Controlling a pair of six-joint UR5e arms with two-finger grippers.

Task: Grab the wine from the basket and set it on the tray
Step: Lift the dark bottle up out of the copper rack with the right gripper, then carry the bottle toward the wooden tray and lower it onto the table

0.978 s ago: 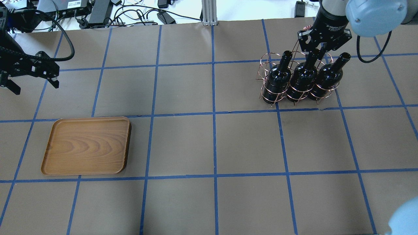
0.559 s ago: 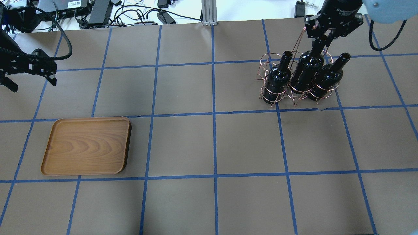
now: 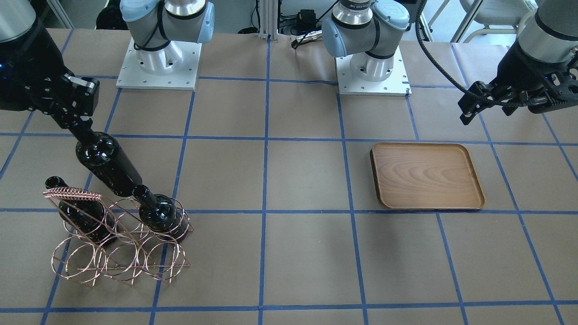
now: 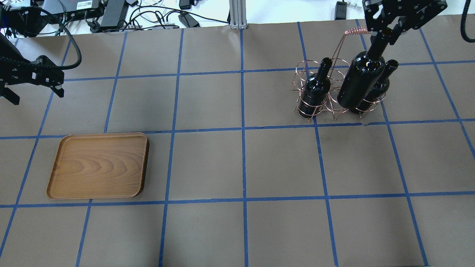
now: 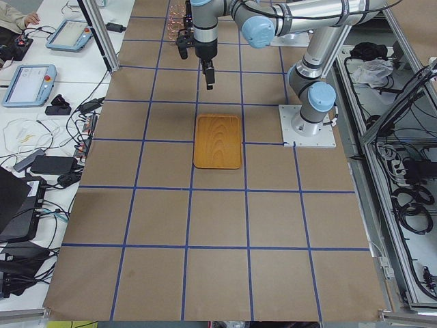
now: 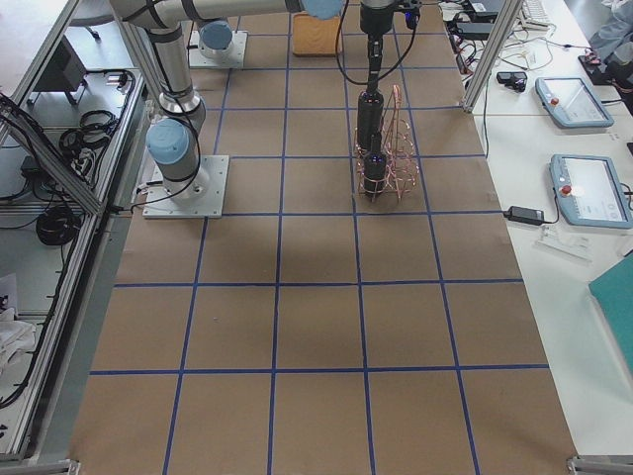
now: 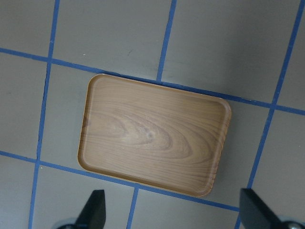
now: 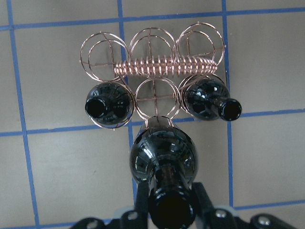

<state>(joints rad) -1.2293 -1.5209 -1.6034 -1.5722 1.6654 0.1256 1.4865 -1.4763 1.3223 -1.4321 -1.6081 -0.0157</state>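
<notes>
My right gripper [image 4: 386,31] is shut on the neck of a near-black wine bottle [image 4: 360,83] and holds it upright above the copper wire basket [image 4: 306,107]. The basket's middle front ring [image 8: 155,95] stands empty below the bottle [image 8: 162,155]. Two more bottles [image 4: 315,91] [image 4: 387,70] stand in the basket's outer rings. In the front-facing view the held bottle [image 3: 108,167] hangs from the gripper [image 3: 77,123] over the basket [image 3: 72,195]. The wooden tray [image 4: 98,165] lies at the near left. My left gripper [image 4: 37,96] is open and empty, above the table beyond the tray [image 7: 152,133].
Brown paper with a blue tape grid covers the table [image 4: 241,167]. Cables and power bricks [image 4: 111,15] lie past the far edge. An aluminium post [image 4: 236,15] stands at the far middle. The arm bases [image 3: 158,58] [image 3: 372,67] stand on the robot's side.
My right gripper has risen with the middle bottle, drawing it up out of its basket ring. The left arm has barely moved. The tray and the other two bottles have stayed put.
</notes>
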